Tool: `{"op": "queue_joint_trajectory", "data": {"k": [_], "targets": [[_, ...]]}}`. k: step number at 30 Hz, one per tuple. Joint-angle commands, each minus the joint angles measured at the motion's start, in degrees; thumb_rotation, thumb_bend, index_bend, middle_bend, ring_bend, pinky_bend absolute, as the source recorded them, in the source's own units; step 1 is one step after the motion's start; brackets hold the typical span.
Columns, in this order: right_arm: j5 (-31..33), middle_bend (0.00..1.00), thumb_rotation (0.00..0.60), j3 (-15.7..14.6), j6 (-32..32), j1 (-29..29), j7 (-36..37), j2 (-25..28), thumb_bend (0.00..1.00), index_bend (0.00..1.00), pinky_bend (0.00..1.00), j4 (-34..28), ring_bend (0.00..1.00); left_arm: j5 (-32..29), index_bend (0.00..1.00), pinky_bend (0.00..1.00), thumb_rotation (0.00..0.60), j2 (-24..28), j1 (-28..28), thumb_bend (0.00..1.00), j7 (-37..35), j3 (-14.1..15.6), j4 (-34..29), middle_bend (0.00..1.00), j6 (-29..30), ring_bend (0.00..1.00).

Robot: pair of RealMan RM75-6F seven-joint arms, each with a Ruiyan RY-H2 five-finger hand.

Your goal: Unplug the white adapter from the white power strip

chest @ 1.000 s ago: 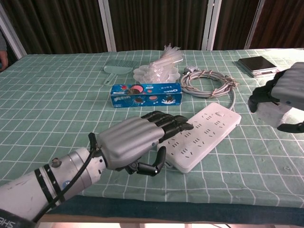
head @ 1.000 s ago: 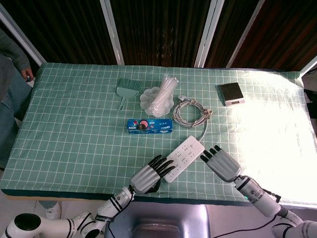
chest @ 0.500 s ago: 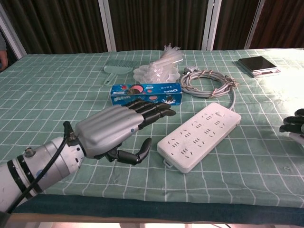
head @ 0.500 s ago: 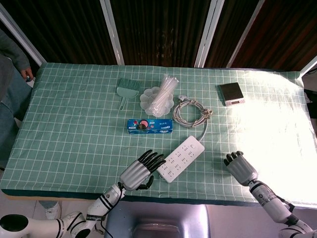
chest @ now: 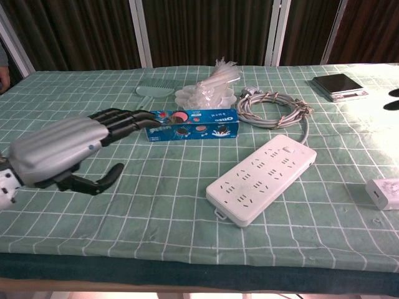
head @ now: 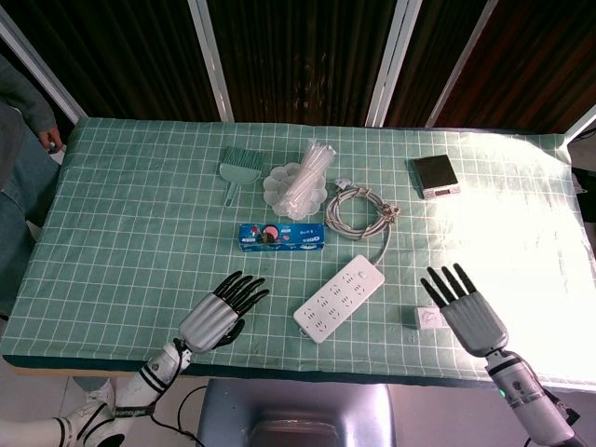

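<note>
The white power strip (head: 339, 297) (chest: 262, 177) lies slantwise on the green checked cloth with nothing plugged into its sockets. The white adapter (head: 427, 318) (chest: 384, 192) lies loose on the cloth to the strip's right, near the front edge. My left hand (head: 220, 310) (chest: 65, 149) hovers open left of the strip, fingers stretched out, holding nothing. My right hand (head: 466, 306) is open just right of the adapter, fingers spread and apart from it; the chest view shows only its fingertips.
The strip's coiled cable (head: 362, 209) lies behind it. Left of that is a blue Oreo box (head: 280, 237), and farther back are a plate with plastic-wrapped straws (head: 298, 179), a green brush (head: 237, 171) and a small scale (head: 436, 176). A person stands at far left (head: 23, 121).
Both hands have pulled away from the strip, the left leftward and the right rightward. The adapter now lies free on the cloth by the right hand.
</note>
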Motion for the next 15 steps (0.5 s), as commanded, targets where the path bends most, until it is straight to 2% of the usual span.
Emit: {"op": "queue_joint_trajectory", "data": {"k": [1,4,6,10,15], "targets": [[-1.5,0.0,0.6,1.6,14.5,-9.0,13.1,2.3,0.16,0.0,0.02,-1.2,0.0,-1.7,0.0,0.08,0.595,10.3,8.1,0.58,-1.5,3.4,-4.6,0.0,8.8,0.0],[0.6,0.0,0.6,2.8,18.7,-12.4,17.7,0.7,0.16,0.0,0.0,2.5,0.0,-5.8,0.0,0.08,0.6,14.6,13.2,0.57,-5.2,3.3,-4.2,0.0,13.5,0.0],[0.5,0.0,0.6,2.3,18.7,-13.3,16.8,0.0,0.16,0.0,0.0,4.6,0.0,-8.2,0.0,0.08,0.6,15.3,15.7,0.57,-9.7,2.0,-0.7,0.0,15.8,0.0],[-0.3,0.0,0.6,2.7,18.6,-13.8,15.2,-1.1,0.16,0.0,0.0,5.7,0.0,-9.4,0.0,0.07,0.6,15.9,16.6,0.56,-14.1,-1.4,2.7,0.0,17.9,0.0],[0.1,0.0,0.6,3.4,17.7,-14.2,17.2,-1.0,0.16,0.0,0.0,5.0,0.0,-7.4,0.0,0.07,0.6,15.9,16.5,0.56,-14.9,-1.4,2.6,0.0,16.7,0.0]]}}
